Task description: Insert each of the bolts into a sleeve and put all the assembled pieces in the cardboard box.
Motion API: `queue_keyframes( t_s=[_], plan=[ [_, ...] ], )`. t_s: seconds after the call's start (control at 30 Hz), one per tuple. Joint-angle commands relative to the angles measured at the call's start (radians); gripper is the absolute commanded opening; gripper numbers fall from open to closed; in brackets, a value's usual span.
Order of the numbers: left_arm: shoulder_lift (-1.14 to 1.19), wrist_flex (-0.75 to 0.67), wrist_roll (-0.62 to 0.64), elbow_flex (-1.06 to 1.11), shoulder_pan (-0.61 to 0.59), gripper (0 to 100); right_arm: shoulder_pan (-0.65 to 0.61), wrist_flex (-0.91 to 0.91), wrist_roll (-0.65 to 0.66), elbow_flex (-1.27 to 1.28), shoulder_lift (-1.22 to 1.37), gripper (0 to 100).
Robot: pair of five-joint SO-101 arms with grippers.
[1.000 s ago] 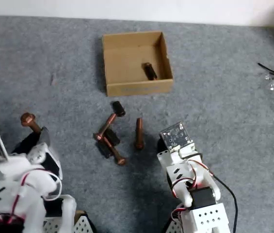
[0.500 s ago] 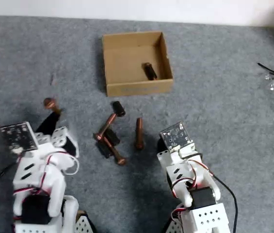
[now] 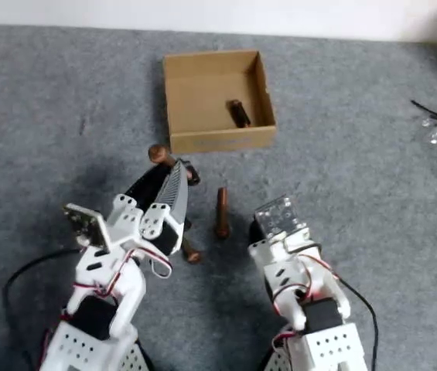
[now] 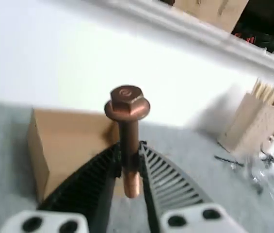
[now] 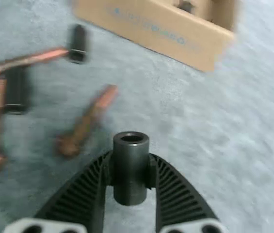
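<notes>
Blue print [image 5: 144, 33] is seen on the outer wall of the cardboard box [image 3: 218, 141], too blurred to be read. A copper bolt [image 4: 127, 104] is gripped by its shank in the left claw [image 4: 130, 150], near that wall. A black sleeve [image 5: 131, 167] is clamped in the right claw [image 5: 130, 158]. A loose bolt [image 3: 222, 210] is left between the arms on the grey-carpeted bench [image 3: 357, 154], which is backed by a white wall [image 4: 54, 58].

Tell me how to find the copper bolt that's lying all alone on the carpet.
Find the open cardboard box on the grey carpet. Just in front of its near wall, the lone bolt lies lengthwise, pointing at the box. Unlike the other bolts beside it, it touches no black sleeve and no claw holds it.
</notes>
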Motion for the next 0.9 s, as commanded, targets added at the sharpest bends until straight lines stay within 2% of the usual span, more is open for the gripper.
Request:
queue_keyframes(
  t_s=[0.0, 0.17, 0.37, 0.87],
  plan=[
    [-0.016, -0.020, 0.008, 0.021, 0.018, 1, -0.099, -0.035, -0.014, -0.013, -0.015, 0.5],
    [-0.016, -0.020, 0.008, 0.021, 0.015, 1, -0.120, -0.025, -0.092, -0.064, -0.045, 0.5],
    [-0.016, 0.034, 0.005, 0.021, 0.019, 1, -0.127, 0.171, -0.097, -0.111, -0.219, 0.5],
    [-0.016, 0.041, 0.009, -0.074, 0.061, 1, -0.206, 0.081, -0.077, -0.139, -0.208, 0.5]
  ],
)
